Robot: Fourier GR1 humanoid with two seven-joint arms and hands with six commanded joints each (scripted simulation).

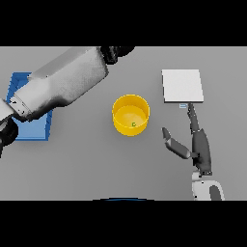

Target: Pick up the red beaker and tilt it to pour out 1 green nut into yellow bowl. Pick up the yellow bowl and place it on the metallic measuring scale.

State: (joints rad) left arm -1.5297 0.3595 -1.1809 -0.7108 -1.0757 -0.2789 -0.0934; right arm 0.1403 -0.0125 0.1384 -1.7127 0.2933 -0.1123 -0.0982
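At top edge, left hand cut off, fingers unreadable; right hand open.

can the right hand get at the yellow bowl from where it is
Probably yes. The right hand lies open just right of the yellow bowl, with only bare table between them; the thumb already points toward it.

Grey table under yellow bowl, scale, blue tray.

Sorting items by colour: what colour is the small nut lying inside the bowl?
Green. The nut lies inside the yellow bowl, seen in the head view.
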